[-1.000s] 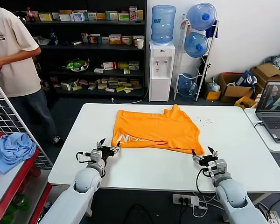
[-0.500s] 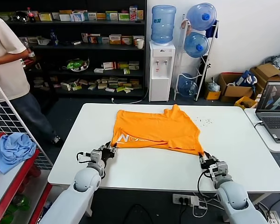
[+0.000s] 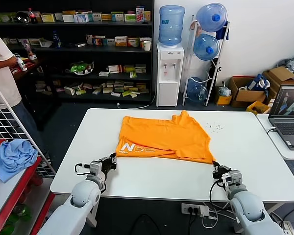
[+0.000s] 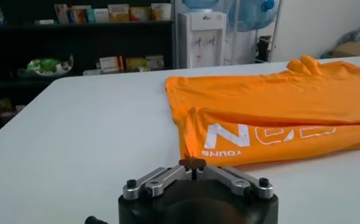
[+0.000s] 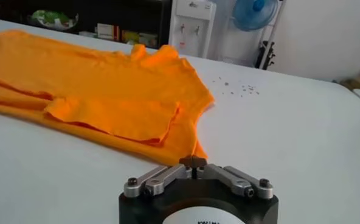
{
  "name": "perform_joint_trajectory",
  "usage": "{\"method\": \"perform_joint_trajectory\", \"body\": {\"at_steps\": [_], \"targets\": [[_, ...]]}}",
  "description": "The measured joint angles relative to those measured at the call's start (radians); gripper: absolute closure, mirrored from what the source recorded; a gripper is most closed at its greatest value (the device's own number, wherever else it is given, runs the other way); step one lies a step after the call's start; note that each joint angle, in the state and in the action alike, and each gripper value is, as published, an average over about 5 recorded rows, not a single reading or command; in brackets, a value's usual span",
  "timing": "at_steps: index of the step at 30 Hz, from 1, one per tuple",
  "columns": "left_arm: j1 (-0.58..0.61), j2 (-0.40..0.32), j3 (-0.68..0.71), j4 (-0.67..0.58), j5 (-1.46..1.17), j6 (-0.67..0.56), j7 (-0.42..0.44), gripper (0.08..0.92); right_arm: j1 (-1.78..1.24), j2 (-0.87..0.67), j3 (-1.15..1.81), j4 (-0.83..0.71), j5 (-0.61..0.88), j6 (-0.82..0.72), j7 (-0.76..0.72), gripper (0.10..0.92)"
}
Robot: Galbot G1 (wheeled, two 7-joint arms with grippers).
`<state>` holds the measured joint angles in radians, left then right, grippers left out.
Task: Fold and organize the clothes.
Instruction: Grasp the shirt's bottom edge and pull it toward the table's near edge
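Note:
The clothes are one bright orange T-shirt lying partly folded on the white table, its white "N" logo along the near edge. My left gripper is shut on the shirt's near-left corner. In the left wrist view the T-shirt runs down into the closed left gripper. My right gripper is shut on the near-right corner. The right wrist view shows the T-shirt tapering to a point pinched in the right gripper.
A laptop stands on a side table at the right. A wire rack at the left holds a light blue cloth. A person stands beyond it. Small specks dot the table's far right.
Both grippers have shut on the shirt's near corners and drawn back toward the table's near edge, pulling the near hem with them. The person at the left has stepped farther left.

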<state>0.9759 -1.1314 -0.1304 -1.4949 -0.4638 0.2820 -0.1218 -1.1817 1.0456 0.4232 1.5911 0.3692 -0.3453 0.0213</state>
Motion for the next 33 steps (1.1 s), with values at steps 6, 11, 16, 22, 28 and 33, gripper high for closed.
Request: {"method": "perform_joint_trajectory", "body": {"at_steps": [6,11,16,22,28,33], "targets": [[0.047,0.038,-0.014,-0.060,-0.023,0.014,-0.008,0.911,-0.043,-0.036,0.008,0.050,0.015,-0.017,0.012,0.901],[0.100,0.071,-0.029,-0.116,-0.032,0.024,-0.015,0.911,-0.094,-0.060,0.011,0.102,0.021,-0.034,0.029,0.901],[0.160,0.100,-0.046,-0.177,-0.035,0.033,-0.024,0.911,-0.154,-0.069,0.019,0.161,0.025,-0.053,0.052,0.901],[0.235,0.130,-0.070,-0.254,-0.043,0.047,-0.034,0.911,-0.219,-0.078,0.029,0.228,0.034,-0.083,0.081,0.901],[0.300,0.150,-0.092,-0.326,-0.053,0.069,-0.046,0.833,-0.261,-0.093,0.036,0.287,0.050,-0.114,0.104,0.818],[0.331,0.155,-0.104,-0.375,-0.068,0.092,-0.059,0.695,-0.273,-0.102,0.038,0.335,0.076,-0.139,0.125,0.671]]}}
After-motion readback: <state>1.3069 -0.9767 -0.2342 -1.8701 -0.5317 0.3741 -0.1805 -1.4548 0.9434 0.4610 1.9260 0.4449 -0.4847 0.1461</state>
